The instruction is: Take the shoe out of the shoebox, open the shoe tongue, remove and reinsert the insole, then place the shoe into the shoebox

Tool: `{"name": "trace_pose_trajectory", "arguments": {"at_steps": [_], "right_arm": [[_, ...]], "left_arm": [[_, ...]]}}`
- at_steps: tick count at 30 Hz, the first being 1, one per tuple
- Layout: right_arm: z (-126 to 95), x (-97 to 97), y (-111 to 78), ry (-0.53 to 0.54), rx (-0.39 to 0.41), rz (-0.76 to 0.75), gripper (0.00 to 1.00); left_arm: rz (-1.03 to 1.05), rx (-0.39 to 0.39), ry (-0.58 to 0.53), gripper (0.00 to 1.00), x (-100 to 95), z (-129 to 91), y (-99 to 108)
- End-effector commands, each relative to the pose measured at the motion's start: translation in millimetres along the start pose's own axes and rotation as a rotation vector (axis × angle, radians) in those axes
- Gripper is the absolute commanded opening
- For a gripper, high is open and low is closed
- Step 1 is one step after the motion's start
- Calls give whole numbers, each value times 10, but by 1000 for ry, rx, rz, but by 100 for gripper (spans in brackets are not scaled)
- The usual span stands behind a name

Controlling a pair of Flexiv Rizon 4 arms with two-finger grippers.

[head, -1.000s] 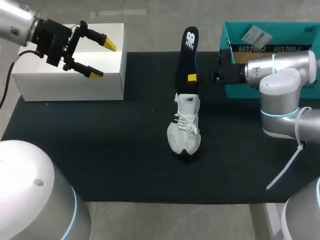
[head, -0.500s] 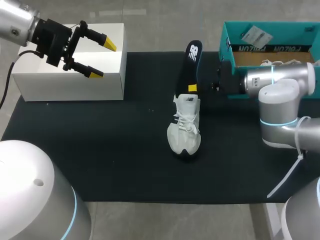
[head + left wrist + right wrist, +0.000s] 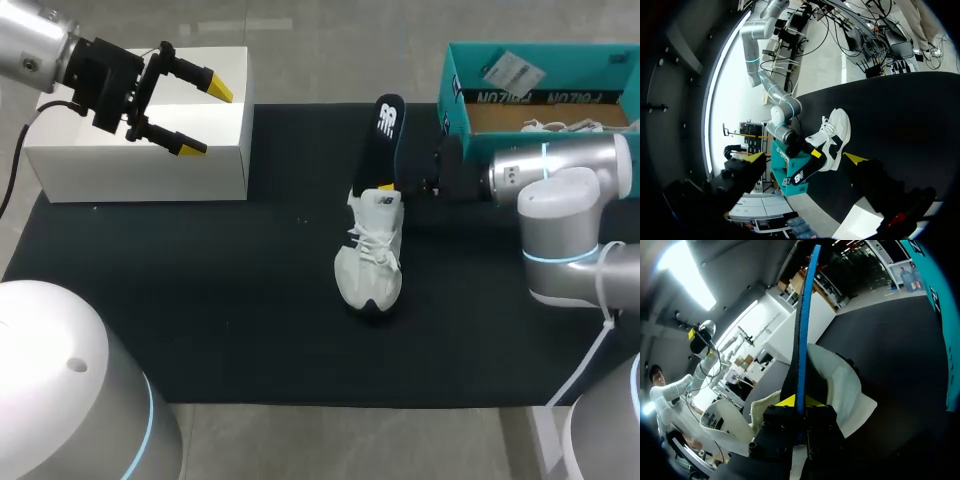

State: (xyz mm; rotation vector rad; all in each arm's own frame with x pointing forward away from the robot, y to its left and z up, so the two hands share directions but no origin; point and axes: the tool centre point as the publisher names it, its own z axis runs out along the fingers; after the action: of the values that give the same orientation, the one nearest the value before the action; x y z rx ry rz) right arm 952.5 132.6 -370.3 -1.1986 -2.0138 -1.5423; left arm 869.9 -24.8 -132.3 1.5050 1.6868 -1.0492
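A white sneaker stands on the black mat, toe toward the near edge. A black insole rises from its opening, leaning toward the far side. My right gripper is shut on the insole's lower part, just above the shoe's collar. In the right wrist view the insole shows edge-on, blue and black, between the fingers of the gripper, with the shoe just beyond. My left gripper hangs open and empty over the white box. From there it looks at the sneaker far off.
The teal shoebox stands at the back right, open, with a second white shoe and a paper inside. A white box sits at the back left of the mat.
My right gripper has brought the insole down toward the sneaker, so its lower end now sits at the shoe's opening. The left arm has kept still.
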Motion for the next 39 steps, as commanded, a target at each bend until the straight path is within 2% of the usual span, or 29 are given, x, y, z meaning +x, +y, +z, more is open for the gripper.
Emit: {"name": "trace_pose_trajectory", "arguments": {"at_steps": [1,4,5,6,7,11,19,24,26,28,30,39], "right_arm": [[39,13,-93,-8,10,9,0],[40,31,-106,-8,10,15,0],[32,38,-95,-8,9,15,9],[23,44,-72,-9,4,12,34],[15,46,-51,-10,2,6,40],[-12,56,51,-14,2,-18,45],[-59,68,239,-5,5,-59,42],[-110,50,328,-12,-11,-75,33],[-120,42,351,-18,-12,-78,28],[-123,43,363,-21,-10,-82,18],[-124,42,367,-23,-6,-84,0],[-93,71,212,-38,56,-57,0]], "left_arm": [[0,1,3,100,-2,-4,6],[0,1,3,100,-2,-4,6],[0,1,3,100,-2,-4,6],[0,1,3,100,-2,-4,6],[0,1,3,100,-2,-4,6],[0,1,3,100,-2,-4,6],[0,1,3,100,-2,-4,6],[0,1,3,100,-2,-4,6],[0,1,3,100,-2,-4,6],[0,1,3,100,-2,-4,6],[0,1,3,100,-2,-4,6],[0,1,3,100,-2,-4,6]]}}
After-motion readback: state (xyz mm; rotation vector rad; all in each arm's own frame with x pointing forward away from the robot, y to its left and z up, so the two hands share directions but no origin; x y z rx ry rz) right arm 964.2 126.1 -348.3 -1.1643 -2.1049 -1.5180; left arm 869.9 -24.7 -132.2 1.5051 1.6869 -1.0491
